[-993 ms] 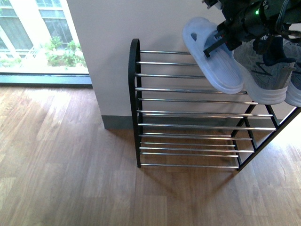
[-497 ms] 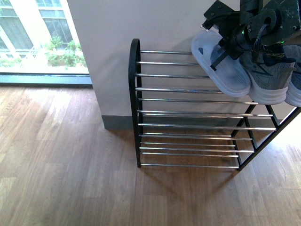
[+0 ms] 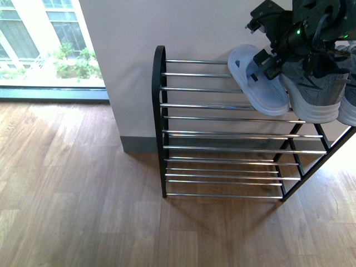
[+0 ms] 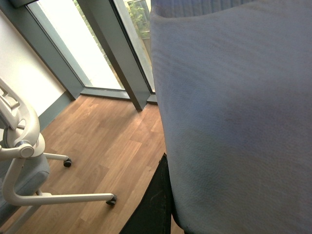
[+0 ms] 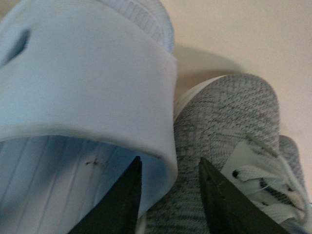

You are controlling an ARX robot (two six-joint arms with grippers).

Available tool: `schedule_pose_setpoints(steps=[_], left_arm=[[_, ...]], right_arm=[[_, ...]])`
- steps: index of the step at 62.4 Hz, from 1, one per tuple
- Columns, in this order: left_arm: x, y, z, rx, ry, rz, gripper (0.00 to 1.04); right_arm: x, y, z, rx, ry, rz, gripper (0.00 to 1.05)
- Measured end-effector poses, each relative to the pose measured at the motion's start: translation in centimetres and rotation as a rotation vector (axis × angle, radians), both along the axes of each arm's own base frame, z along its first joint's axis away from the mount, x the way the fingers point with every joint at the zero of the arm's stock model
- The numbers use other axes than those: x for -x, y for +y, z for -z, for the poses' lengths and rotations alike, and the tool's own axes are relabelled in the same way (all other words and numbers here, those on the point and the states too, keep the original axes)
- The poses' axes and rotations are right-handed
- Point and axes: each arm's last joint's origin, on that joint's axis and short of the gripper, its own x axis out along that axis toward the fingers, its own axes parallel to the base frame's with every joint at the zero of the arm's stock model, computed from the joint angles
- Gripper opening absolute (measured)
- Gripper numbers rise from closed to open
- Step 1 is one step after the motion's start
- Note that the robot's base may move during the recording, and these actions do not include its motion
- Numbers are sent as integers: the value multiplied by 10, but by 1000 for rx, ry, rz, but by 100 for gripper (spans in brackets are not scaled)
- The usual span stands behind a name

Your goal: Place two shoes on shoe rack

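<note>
A pale blue slide [image 3: 250, 78] lies slanted across the top bars of the shoe rack [image 3: 158, 117], a black frame with chrome bars. Right beside it, touching, stands a grey knit sneaker [image 3: 314, 94]. My right arm crowds over these shoes at the top right. In the left wrist view a close blue-grey surface fills the right side, and my left gripper is shut, with one black finger [image 4: 155, 204] showing along the surface's edge. My right gripper [image 5: 169, 195] is open, its jaws straddling the rim of the slide's strap [image 5: 87, 87] and the sneaker's toe [image 5: 219, 126].
A second grey sneaker [image 3: 349, 105] sits at the rack's right edge. The rack stands against a white wall [image 3: 167, 28] on wood floor [image 3: 72, 194]. A window [image 3: 44, 44] is at the left. A white chair base [image 4: 29, 161] shows on the floor.
The slide has come down and turned flatter onto the top bars, closer against the grey sneaker. My right arm has shifted with it.
</note>
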Motion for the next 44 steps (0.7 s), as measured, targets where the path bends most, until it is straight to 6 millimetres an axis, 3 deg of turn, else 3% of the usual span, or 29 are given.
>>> schedule_pose_setpoints(steps=[5, 13, 17, 21, 26, 31, 32, 44], left_arm=[[0, 0, 0, 0, 0, 0, 2], [0, 0, 0, 0, 0, 0, 2], [0, 0, 0, 0, 0, 0, 2], [0, 0, 0, 0, 0, 0, 2], [0, 0, 0, 0, 0, 0, 2], [0, 0, 0, 0, 0, 0, 2], [0, 0, 0, 0, 0, 0, 2], [0, 0, 0, 0, 0, 0, 2]], right_arm=[[6, 2, -19, -66, -5, -3, 67], [25, -5, -88, -273, 9, 0, 96], [38, -20, -126, -343, -16, 34, 95], [44, -32, -149, -364, -77, 56, 96], [52, -41, -156, -474, -318, 113, 85], [73, -44, -146, -588, -492, 110, 73], [85, -45, -139, -616, -537, 101, 68], [147, -50, -122, -693, -623, 77, 40]])
